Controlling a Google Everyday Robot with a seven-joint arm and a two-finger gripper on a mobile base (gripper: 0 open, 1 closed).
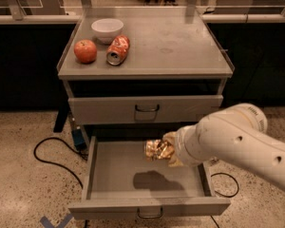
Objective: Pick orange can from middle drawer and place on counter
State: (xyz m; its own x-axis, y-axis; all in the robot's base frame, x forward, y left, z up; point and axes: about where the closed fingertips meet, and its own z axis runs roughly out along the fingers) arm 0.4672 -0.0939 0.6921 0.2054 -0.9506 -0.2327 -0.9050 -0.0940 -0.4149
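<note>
The orange can (156,149), a wrinkly gold-brown metallic can, is held in my gripper (168,151) above the floor of the open middle drawer (114,175). Its shadow lies on the drawer floor below it. My white arm (237,144) comes in from the right and hides most of the fingers. The counter (180,42) is the flat grey cabinet top above the drawers.
On the counter's left stand a white bowl (107,29), a red apple (85,51) and a red-orange can with white lettering (117,50) lying on its side. The upper drawer (146,109) is closed. A black cable (52,156) runs on the floor at left.
</note>
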